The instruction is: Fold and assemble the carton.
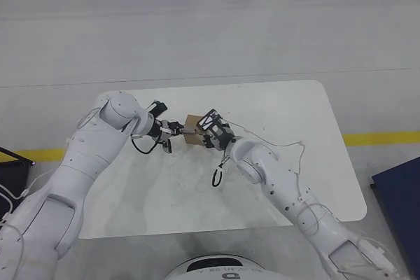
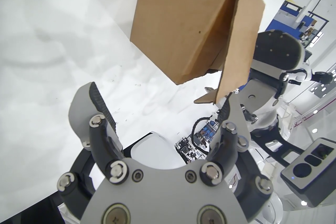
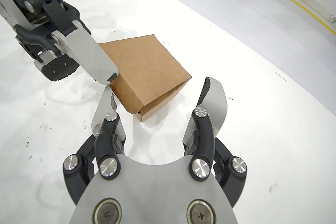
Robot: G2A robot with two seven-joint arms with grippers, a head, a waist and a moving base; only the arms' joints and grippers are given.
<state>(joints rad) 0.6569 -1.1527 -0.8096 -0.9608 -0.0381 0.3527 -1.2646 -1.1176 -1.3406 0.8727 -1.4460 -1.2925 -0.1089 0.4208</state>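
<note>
A small brown carton (image 1: pixel 193 127) sits partly folded on the white table (image 1: pixel 301 154), with one end open and a flap sticking out. My left gripper (image 2: pixel 160 93) is open right beside it, and one fingertip (image 2: pixel 227 103) touches the edge of the loose flap. The carton (image 2: pixel 183 25) lies just beyond those fingers. My right gripper (image 3: pixel 157 89) faces the carton (image 3: pixel 149 70) from the opposite side. It is open, and the carton's open end lies between its fingers.
The table's back edge runs close behind the carton, and bare tabletop lies in front and to the right. On the floor are a yellow line (image 1: pixel 385 137), a dark blue object (image 1: pixel 413 203) at the right and a black frame (image 1: pixel 0 155) at the left.
</note>
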